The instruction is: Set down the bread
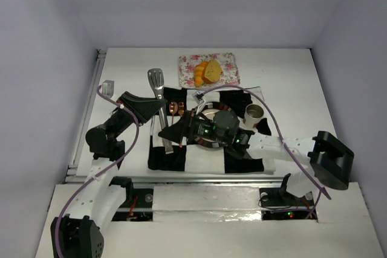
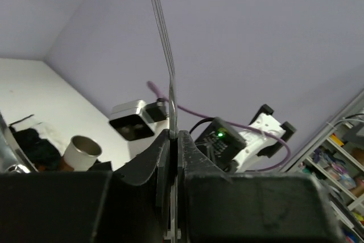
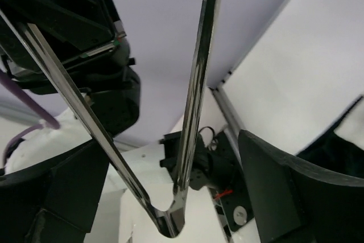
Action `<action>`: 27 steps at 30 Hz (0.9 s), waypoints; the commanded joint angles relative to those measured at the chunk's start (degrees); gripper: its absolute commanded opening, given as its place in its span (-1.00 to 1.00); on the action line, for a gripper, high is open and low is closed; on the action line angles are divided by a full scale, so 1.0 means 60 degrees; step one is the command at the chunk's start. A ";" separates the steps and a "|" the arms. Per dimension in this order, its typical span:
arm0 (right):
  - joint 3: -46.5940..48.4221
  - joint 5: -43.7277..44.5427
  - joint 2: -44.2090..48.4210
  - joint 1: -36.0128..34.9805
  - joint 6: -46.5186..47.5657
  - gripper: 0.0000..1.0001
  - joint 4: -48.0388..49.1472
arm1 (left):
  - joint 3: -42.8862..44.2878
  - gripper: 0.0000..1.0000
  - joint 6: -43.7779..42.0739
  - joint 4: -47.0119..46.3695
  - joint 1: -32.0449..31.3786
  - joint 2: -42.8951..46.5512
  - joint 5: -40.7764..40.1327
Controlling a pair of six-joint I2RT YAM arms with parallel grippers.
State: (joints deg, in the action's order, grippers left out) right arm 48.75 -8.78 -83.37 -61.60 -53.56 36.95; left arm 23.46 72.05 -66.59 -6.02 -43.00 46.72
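Note:
The bread, an orange croissant (image 1: 199,73) and a tan slice (image 1: 213,72), lies on a floral tray (image 1: 230,63) at the back, far from both grippers. Silver tongs (image 1: 157,81) lie left of the round plate (image 1: 207,144). My left gripper (image 1: 161,112) is shut on one thin arm of the tongs (image 2: 165,44), seen edge-on between its jaws (image 2: 174,135). My right gripper (image 1: 174,133) is open, its fingers wide on either side of the tongs' hinged end (image 3: 196,101); the gripper (image 3: 170,146) does not clamp them.
A black-and-white checkered mat (image 1: 242,164) lies under the plate. A paper cup (image 1: 254,113) stands right of the plate and also shows in the left wrist view (image 2: 82,152). A copper utensil (image 1: 175,108) lies beside the tongs. The small box (image 1: 109,87) at the left is my left wrist camera.

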 commanded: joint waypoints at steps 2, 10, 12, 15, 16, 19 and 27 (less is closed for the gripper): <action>0.0121 -0.0792 -0.0620 -0.0074 -0.1031 0.82 0.2453 | -0.0014 -1.00 0.0823 -0.1997 -0.0154 0.0136 0.0168; 0.0166 -0.0823 -0.1222 -0.0074 -0.1620 0.23 0.3509 | 0.0088 -1.00 0.0926 -0.2071 -0.0154 -0.0068 0.0372; 0.0078 -0.0589 -0.1134 -0.0074 -0.1649 0.11 0.3612 | 0.0059 -1.00 0.0926 -0.2057 -0.0154 -0.0127 0.0474; -0.0185 -0.0004 -0.0798 -0.0074 -0.1664 -0.05 0.3555 | 0.0030 -0.90 0.0941 -0.1983 -0.0154 -0.0274 0.0578; -0.0229 0.0143 -0.0724 -0.0074 -0.1650 -0.07 0.3467 | 0.0030 -0.84 0.0941 -0.1983 -0.0154 -0.0318 0.0607; -0.0230 0.0641 -0.0490 -0.0074 -0.1620 -0.09 0.3261 | 0.0088 -0.46 0.0926 -0.1925 -0.0154 -0.0406 0.0724; -0.0566 0.1404 0.0344 0.0393 -0.1796 -0.16 0.3027 | 0.0703 0.54 -0.0799 0.0971 -0.0154 0.0223 0.0915</action>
State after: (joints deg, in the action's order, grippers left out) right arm 46.19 -4.49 -84.58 -60.88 -63.79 52.64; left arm 23.99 73.10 -65.73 -6.70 -44.34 50.43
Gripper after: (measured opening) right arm 0.427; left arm 0.719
